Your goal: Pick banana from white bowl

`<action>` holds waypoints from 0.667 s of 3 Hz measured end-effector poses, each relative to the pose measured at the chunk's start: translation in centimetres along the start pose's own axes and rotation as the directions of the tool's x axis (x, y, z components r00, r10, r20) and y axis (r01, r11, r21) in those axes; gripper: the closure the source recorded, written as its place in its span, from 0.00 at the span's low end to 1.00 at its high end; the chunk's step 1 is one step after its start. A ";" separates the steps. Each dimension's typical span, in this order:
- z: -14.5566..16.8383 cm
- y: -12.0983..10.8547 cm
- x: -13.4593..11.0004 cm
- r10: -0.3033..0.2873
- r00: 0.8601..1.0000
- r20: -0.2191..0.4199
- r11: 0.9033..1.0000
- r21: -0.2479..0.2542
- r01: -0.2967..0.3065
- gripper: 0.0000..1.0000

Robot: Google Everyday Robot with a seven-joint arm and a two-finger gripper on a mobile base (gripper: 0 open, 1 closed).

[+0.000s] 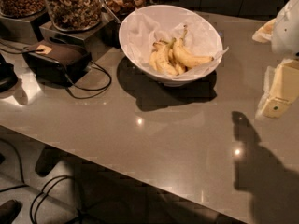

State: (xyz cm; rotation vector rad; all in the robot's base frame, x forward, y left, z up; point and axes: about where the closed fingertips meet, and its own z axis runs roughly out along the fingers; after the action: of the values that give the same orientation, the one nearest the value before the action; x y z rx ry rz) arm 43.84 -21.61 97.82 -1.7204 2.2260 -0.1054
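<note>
The white bowl (125,43) stands on the counter at the back centre, lined with crinkled white paper. In it lies the long curved banana (190,58), its thin stem pointing up and back and its darker end towards the right rim. A bunch of smaller bananas (161,59) lies just left of it, touching it. My gripper (279,90) is at the right edge of the view, pale yellow below a white arm, above the counter and well to the right of the bowl, apart from it. It holds nothing that shows.
Clear glass jars of nuts (74,3) stand on metal bases at the back left. A dark box (58,59) with a cable lies left of the bowl. The grey counter (154,134) ends in a front edge running diagonally; cables lie on the floor below.
</note>
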 end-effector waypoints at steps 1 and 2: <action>0.0 0.0 0.0 0.000 1.000 0.000 1.000 0.000 0.000 0.00; 0.5 -1.6 -2.4 -0.004 0.999 -0.040 1.000 0.015 0.005 0.00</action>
State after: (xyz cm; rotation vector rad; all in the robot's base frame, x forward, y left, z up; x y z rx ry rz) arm 46.01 -19.64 98.29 -1.7296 2.2440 -0.1588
